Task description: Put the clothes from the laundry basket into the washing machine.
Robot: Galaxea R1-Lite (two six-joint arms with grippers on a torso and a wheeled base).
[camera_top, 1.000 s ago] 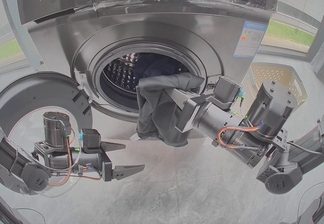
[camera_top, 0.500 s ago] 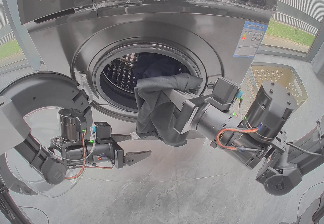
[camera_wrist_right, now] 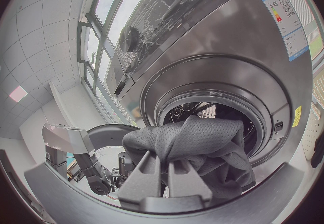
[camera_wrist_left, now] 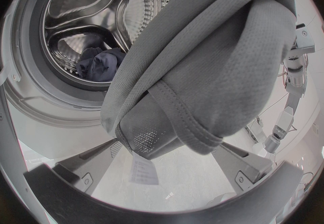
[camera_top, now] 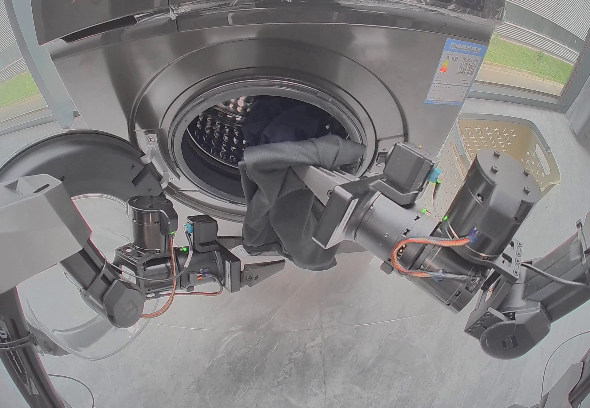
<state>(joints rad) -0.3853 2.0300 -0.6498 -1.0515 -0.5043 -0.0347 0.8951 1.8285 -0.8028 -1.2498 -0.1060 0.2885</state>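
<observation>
Pale marbled floor [camera_top: 319, 335] ran up to the washing machine [camera_top: 276, 59], its door [camera_top: 74, 163] swung wide to the robot's left and the beige laundry basket [camera_top: 510, 142] standing just beside the machine on the right. From the head view, the right gripper [camera_top: 310, 175] was at the mouth of the drum [camera_top: 215, 132], fingers clamped on a grey garment [camera_top: 276, 206] that hung down outside, with navy clothes [camera_top: 276, 117] already lying within. And the left gripper [camera_top: 261, 254] was the one on the move: over the last second it had swept in and down from beside the door and now sat right under the hanging hem, fingers spread, nothing held. The right arm had only nudged the cloth a touch to the left. On the left wrist view, the grey cloth loomed between the two spread fingers without being pinched, its white label [camera_wrist_left: 143, 169] dangling. On the right wrist view, both fingers were pressed together on a bunched fold, the opening just beyond. My read: the garment was still outside the drum, and the left gripper looked set to gather the loose tail and help feed it through, so nothing would trail over the rim.
</observation>
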